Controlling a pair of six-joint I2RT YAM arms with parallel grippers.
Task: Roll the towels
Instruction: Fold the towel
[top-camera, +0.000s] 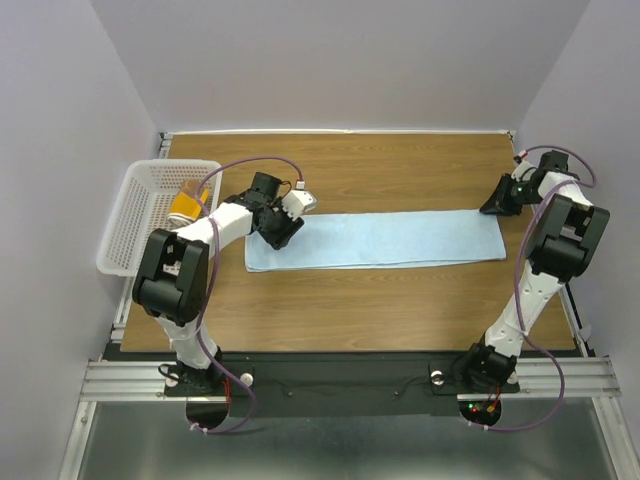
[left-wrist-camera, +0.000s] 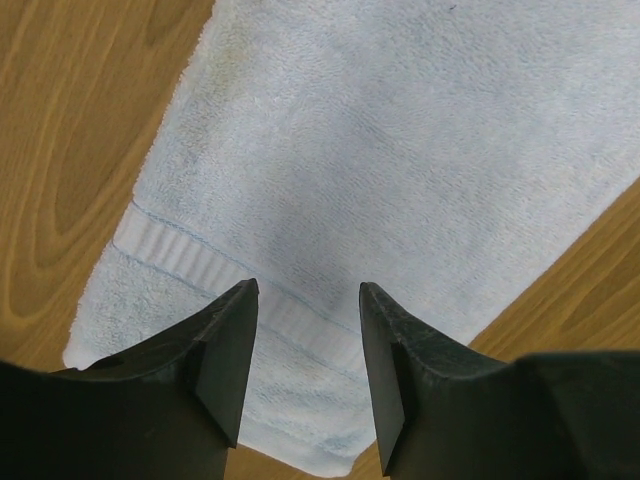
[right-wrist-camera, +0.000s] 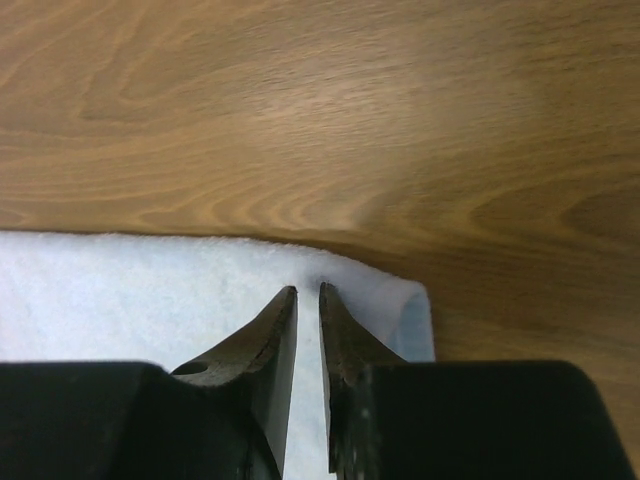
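— So, how far along?
— Halfway, I'd judge. The mustard towel (top-camera: 186, 205) sits bundled in the basket (top-camera: 125, 215) at the left, and the blue towel (top-camera: 400, 238) lies flat and unrolled mid-counter (top-camera: 380, 300).
— Fingers?
— The left fingers (left-wrist-camera: 225, 350) are spread above its left end. The right fingers (right-wrist-camera: 275, 340) are nearly pressed together at its far-right corner. Wood shows on both the near and far sides.

My left arm (top-camera: 178, 268) rises from the lower left of the overhead view, folds at the elbow and reaches in toward centre-left. My left gripper (top-camera: 282, 228) tips downward there, and in the wrist view its dark fingers (left-wrist-camera: 225, 350) stand well apart, jaws wide. Over on the right edge, my right arm (top-camera: 555, 240) stands tall and hooks over at the top. My right gripper (top-camera: 497, 205) points left and down, its fingertips (right-wrist-camera: 272, 345) drawn almost together with only a thin slit between them.
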